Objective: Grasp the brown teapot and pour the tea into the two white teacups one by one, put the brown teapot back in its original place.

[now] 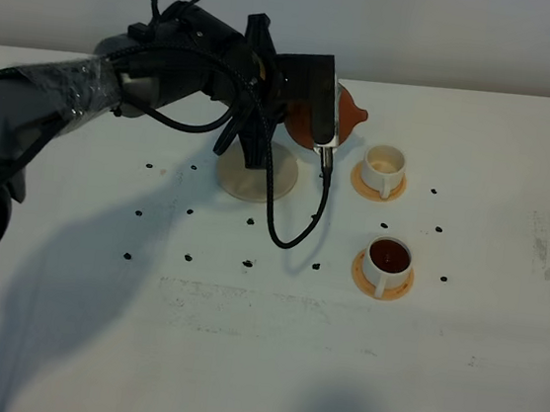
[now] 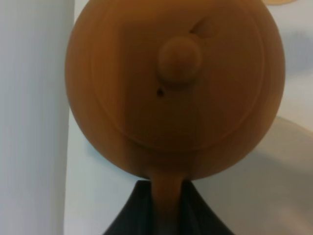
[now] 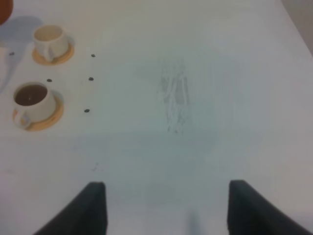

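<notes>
Because the left gripper (image 2: pixel 166 208) has its fingers (image 2: pixel 129 218) pinched tight on the handle (image 2: pixel 166 188), the teapot (image 2: pixel 173 88) hangs clear of the table (image 1: pixel 475 368). It sits between its saucer (image 1: pixel 258 182) and the far cup (image 1: pixel 384 164), with the spout pointing that way. That cup looks empty on its coaster (image 1: pixel 360 184), while the near cup (image 1: pixel 388 259) holds dark tea, so the pot seems poised for the second pour. The right gripper (image 3: pixel 166 198) hangs over bare table well apart from the cups, jaws wide and holding nothing, probably kept out of the way

White table (image 1: pixel 267 364) bears saucer (image 1: pixel 243 184), two coasters (image 1: pixel 356 182) (image 1: pixel 358 271), dots (image 1: pixel 139 213).
</notes>
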You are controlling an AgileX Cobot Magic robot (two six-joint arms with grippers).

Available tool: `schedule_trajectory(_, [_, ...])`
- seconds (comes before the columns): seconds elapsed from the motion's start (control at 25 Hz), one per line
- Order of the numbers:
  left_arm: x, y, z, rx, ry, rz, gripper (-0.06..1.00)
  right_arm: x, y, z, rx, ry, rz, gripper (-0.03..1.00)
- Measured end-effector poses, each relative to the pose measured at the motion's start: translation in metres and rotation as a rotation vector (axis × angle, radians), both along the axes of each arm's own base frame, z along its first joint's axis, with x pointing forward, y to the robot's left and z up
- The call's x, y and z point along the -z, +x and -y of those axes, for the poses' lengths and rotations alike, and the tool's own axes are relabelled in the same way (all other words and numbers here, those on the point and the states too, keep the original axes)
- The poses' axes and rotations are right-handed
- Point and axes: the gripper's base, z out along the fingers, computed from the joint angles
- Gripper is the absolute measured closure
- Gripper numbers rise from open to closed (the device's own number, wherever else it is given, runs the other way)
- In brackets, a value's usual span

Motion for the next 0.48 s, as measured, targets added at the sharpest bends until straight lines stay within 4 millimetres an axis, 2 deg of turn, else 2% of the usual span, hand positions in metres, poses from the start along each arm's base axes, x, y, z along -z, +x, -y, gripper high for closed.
schedule_trajectory(0.28, [0.005, 0.002, 0.004, 0.052, 0.032, 0.043, 0.86, 0.0, 0.0, 0.0, 0.001, 0.001, 0.0, 0.45])
schedule_trajectory(0.48, [0.008, 0.0, 0.014, 0.084, 0.022, 0.084, 0.86, 0.0, 0.0, 0.0, 0.001, 0.001, 0.0, 0.45])
